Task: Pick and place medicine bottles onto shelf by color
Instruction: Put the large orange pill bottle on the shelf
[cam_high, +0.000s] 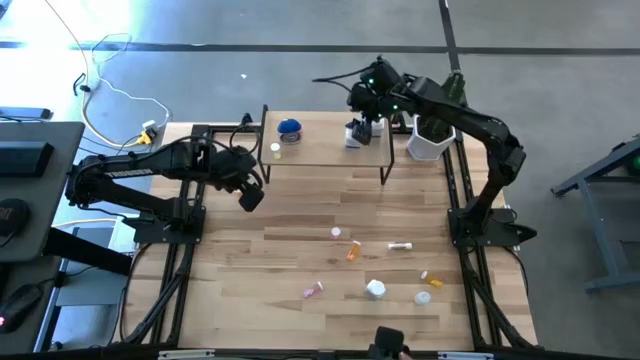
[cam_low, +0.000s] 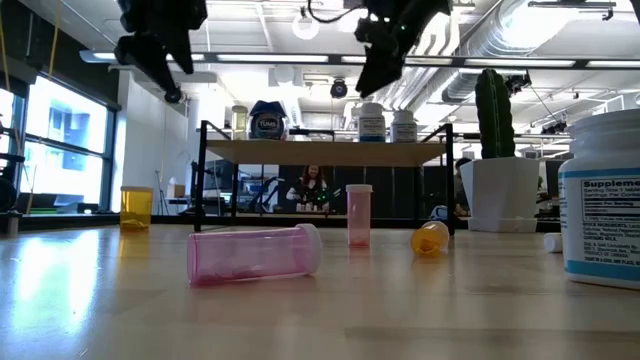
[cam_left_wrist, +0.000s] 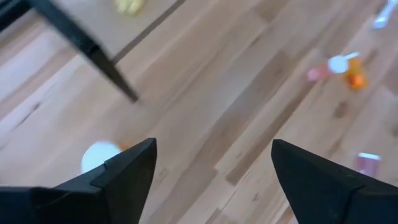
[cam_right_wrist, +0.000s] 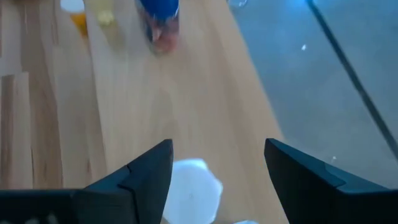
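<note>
The shelf (cam_high: 325, 150) stands at the table's far side. On its top are a blue-lidded jar (cam_high: 290, 128), a small yellowish bottle (cam_high: 275, 149) and two white bottles (cam_low: 371, 122). My right gripper (cam_high: 365, 108) hangs open just above a white bottle's cap (cam_right_wrist: 189, 190), not touching it. My left gripper (cam_high: 250, 195) is open over the table in front of the shelf's left end, above a white-lidded orange bottle (cam_left_wrist: 99, 155) that stands upright on the table. Several pink, orange and white medicine bottles (cam_high: 353, 252) are scattered on the near right of the table.
A white pot (cam_high: 430, 140) with a cactus (cam_low: 492, 110) stands just right of the shelf. A pink bottle (cam_low: 255, 253) lies on its side near the front, and a big white jar (cam_low: 605, 200) stands at the near right. Bare wood lies at the table's near left.
</note>
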